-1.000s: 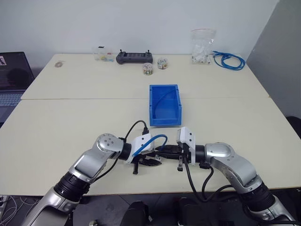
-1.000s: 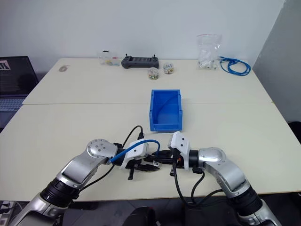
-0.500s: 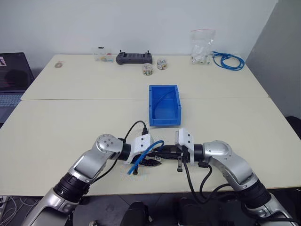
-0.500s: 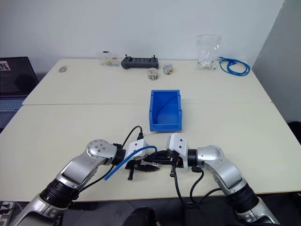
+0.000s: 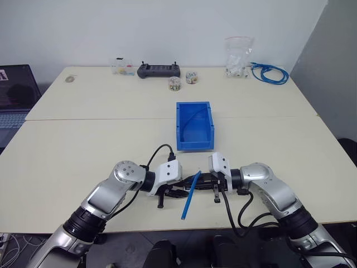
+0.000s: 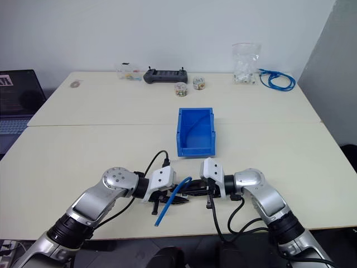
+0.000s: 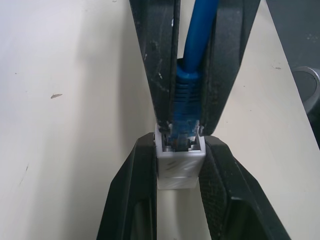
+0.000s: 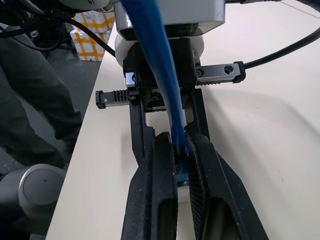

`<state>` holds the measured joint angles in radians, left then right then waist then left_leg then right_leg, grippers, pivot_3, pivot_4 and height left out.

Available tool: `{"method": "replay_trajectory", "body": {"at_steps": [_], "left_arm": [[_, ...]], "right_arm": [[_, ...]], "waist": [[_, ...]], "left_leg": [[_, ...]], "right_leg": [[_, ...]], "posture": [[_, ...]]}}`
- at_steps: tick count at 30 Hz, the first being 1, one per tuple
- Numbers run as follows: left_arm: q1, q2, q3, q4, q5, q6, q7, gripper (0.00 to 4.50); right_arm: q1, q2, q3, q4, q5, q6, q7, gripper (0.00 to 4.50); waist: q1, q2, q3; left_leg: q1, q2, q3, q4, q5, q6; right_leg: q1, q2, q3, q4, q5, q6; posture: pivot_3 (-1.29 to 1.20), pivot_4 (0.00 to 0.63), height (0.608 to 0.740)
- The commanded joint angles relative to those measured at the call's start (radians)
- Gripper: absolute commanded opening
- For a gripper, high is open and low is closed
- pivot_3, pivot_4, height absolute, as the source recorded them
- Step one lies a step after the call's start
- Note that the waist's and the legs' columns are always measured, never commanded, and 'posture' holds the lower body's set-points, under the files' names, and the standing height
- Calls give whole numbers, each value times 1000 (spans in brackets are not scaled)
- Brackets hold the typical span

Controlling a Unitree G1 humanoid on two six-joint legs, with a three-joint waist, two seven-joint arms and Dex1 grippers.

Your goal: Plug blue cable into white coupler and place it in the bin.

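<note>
At the table's (image 5: 67,151) near edge, at 6 o'clock, the two grippers met tip to tip. The left gripper (image 7: 180,165) was clenched on the coupler (image 7: 180,167), its two fingers (image 7: 132,200) pressing the block's sides. The right gripper (image 8: 181,150) was clamped on the cable (image 5: 189,195) just behind its plug. The plug's tip sat in the coupler's socket; how deep it sat could not be told. The free length of cable ran out from between the grippers toward 7 o'clock, ending at the table edge.

Nothing lay between the grippers and the bin (image 5: 194,125), which stood at the table's centre, at 12 o'clock from the grippers and apart from them. Its low lip faced the robot. Inside it a thin pale curved line showed on the floor and back wall; what it was could not be told.

Along the far edge, from 11 to 1 o'clock, stood a small clear box (image 5: 120,66), a black controller (image 5: 159,69), two small round jars (image 5: 174,82), a clear bag (image 5: 239,56) of white parts and a coiled blue bundle (image 5: 271,72). A laptop (image 5: 15,89) sat off the table at 10 o'clock. In the right wrist view a person's trouser legs (image 8: 35,100) stood beside the table.
</note>
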<state>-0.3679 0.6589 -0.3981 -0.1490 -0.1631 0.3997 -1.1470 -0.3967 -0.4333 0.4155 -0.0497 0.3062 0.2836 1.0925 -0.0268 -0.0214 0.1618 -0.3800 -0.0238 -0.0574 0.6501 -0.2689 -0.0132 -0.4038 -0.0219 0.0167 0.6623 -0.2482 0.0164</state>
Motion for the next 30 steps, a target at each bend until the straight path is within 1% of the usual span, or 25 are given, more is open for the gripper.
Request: {"method": "replay_trajectory", "body": {"at_steps": [1,4,6,8,11,13,15,17,19,20,21,24,26,29,30], "left_arm": [[8,-8,1,-7,3,-8,0,797],[10,-7,2,-9,3,-11,-2,797],[10,-10,1,-10,4,-11,-1,797],[11,-11,2,-11,5,-10,-1,797],[11,-14,3,-12,7,-10,0,797],[12,-14,4,-12,8,-11,0,797],[18,-13,12,-7,4,-8,1,797],[30,-9,30,-5,3,-9,15,1499],[42,3,36,1,14,-39,17,1851],[50,5,45,-2,13,-45,23,2133],[63,11,63,-12,0,-44,25,2307],[96,27,119,-34,-31,-47,37,3017],[133,41,192,-55,-58,-49,60,3475],[173,49,334,-105,-150,13,102,4169],[178,51,360,-119,-168,29,111,4173]], "right_arm": [[9,-5,46,74,-58,16,22,36],[-3,6,50,82,-58,26,29,36],[-27,13,69,74,-40,112,44,36],[-41,6,98,72,-51,153,65,36],[-43,-5,127,89,-88,144,81,36],[-43,-4,120,94,-91,132,77,36],[-49,6,67,79,-64,132,52,36],[-52,13,13,53,-36,136,27,36],[-52,15,-19,30,-22,137,11,36],[-51,16,-35,13,-11,144,1,36],[-48,20,-53,-11,4,159,-13,36],[-42,22,-92,-69,37,202,-43,36],[-35,21,-133,-118,67,249,-81,36],[-48,31,-264,-184,168,411,-187,36],[-57,32,-299,-198,200,459,-210,36]], "waist": [[0,0,0],[0,1,-1],[0,1,-1],[0,1,-2],[-1,3,-4],[-1,2,-6],[-1,3,-6],[-1,3,-6],[-3,3,-6],[-3,3,-6],[-3,3,-6],[-3,3,-5],[-3,4,-4],[-2,3,-3],[-1,3,-3]], "left_leg": [[0,0,0,0,0,0],[0,0,0,0,0,0],[0,0,0,0,0,0],[0,0,0,0,0,0],[1,0,0,0,0,0],[1,0,0,0,0,0],[1,0,0,0,0,0],[1,0,0,0,0,0],[1,0,0,0,0,0],[0,0,0,0,0,0],[0,0,0,0,0,0],[0,0,-1,0,0,0],[-1,0,-1,0,0,0],[-2,0,-2,0,0,0],[-3,0,-2,0,0,0]], "right_leg": [[0,0,0,0,0,0],[0,0,0,0,0,0],[0,0,0,0,0,-1],[0,0,0,1,0,-1],[0,0,0,1,0,-1],[0,0,0,1,0,-1],[0,0,0,0,0,-1],[0,0,0,1,0,-1],[0,0,0,1,0,-1],[0,0,0,1,0,-1],[0,0,0,1,1,-2],[-1,0,0,1,1,-2],[-1,0,0,1,1,-2],[-2,-1,1,1,1,-2],[-2,-1,1,0,1,-2]], "posture": [[0,150,740],[0,150,740],[0,150,740],[0,150,740],[0,150,740],[0,150,740],[0,150,740],[0,150,740],[0,150,740],[0,150,740],[0,150,740],[0,150,740],[0,150,740],[0,150,740],[0,150,740]]}}
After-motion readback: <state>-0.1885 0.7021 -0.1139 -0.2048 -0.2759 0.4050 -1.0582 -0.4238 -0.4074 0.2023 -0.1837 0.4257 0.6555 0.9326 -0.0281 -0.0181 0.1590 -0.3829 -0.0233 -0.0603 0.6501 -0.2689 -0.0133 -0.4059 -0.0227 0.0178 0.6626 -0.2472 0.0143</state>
